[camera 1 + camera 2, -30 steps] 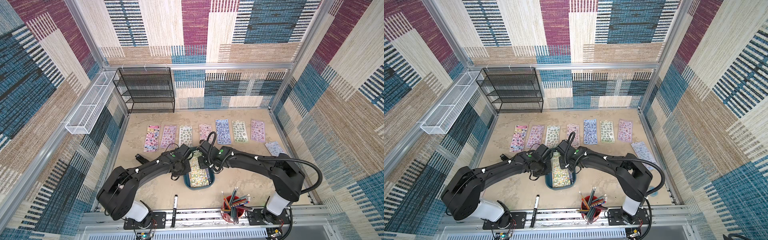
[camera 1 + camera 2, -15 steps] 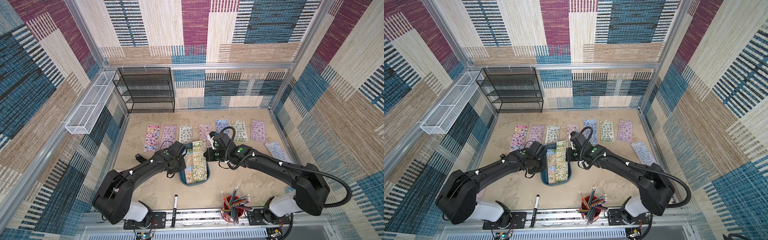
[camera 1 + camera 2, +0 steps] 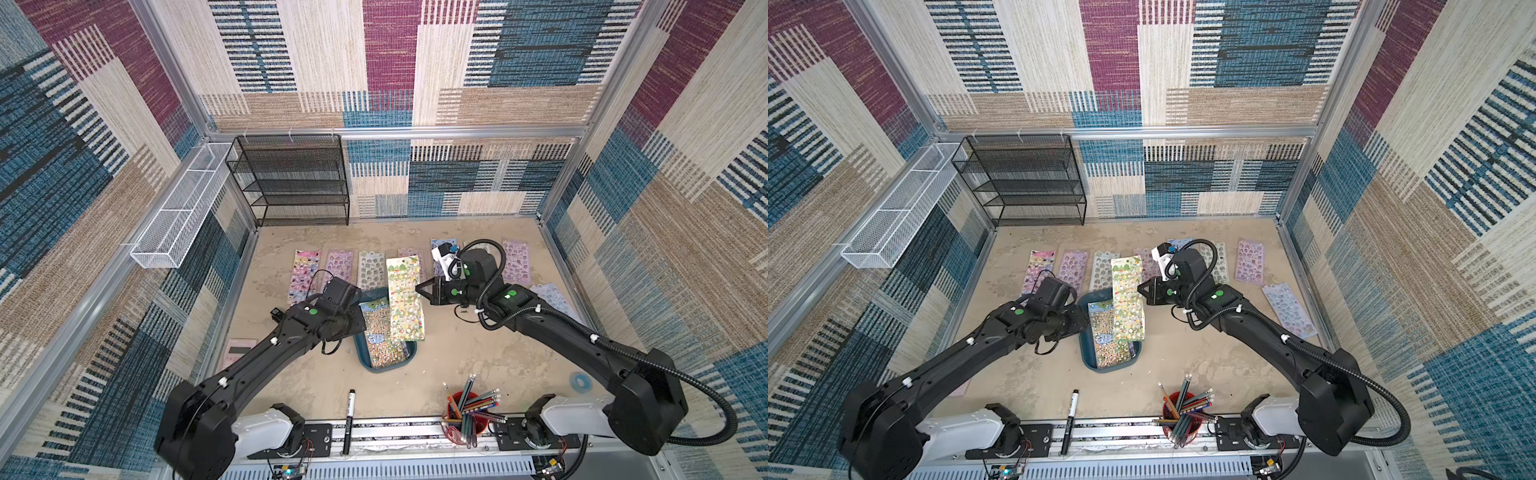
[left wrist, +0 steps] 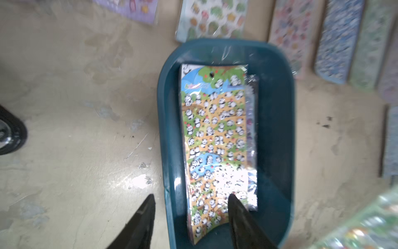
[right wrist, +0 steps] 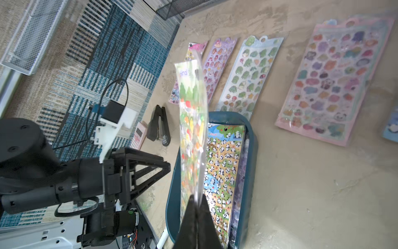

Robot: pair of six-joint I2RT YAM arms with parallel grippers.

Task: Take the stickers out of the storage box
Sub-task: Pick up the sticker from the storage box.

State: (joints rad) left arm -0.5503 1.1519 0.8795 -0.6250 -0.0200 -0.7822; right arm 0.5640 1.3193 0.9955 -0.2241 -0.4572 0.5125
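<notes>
Already many stickers (image 3: 338,268) lie on the desk (image 3: 457,353); right end effector (image 5: 195,199) pinches a green sheet (image 3: 405,299) over the storage box (image 4: 277,107), left end effector (image 4: 191,195) stands apart, and a panda sheet (image 4: 213,129) waits inside.

The storage box (image 3: 376,368), a shallow dark teal tub with rounded corners, is sitting mid-table, its length running roughly from 12 to 6 o'clock. A panda sheet (image 4: 215,133) is lying face up inside it, covering more stickers (image 4: 251,129) whose edges are peeking out at its 3 o'clock side. A pale green sheet (image 3: 404,299) is hanging tilted above the box's 3 o'clock rim, pinched at one long edge by the right jaws. More sheets (image 3: 305,274) are lying flat in a row at 12 o'clock of the box, and a lone sheet (image 3: 555,297) is lying at 3 o'clock.
</notes>
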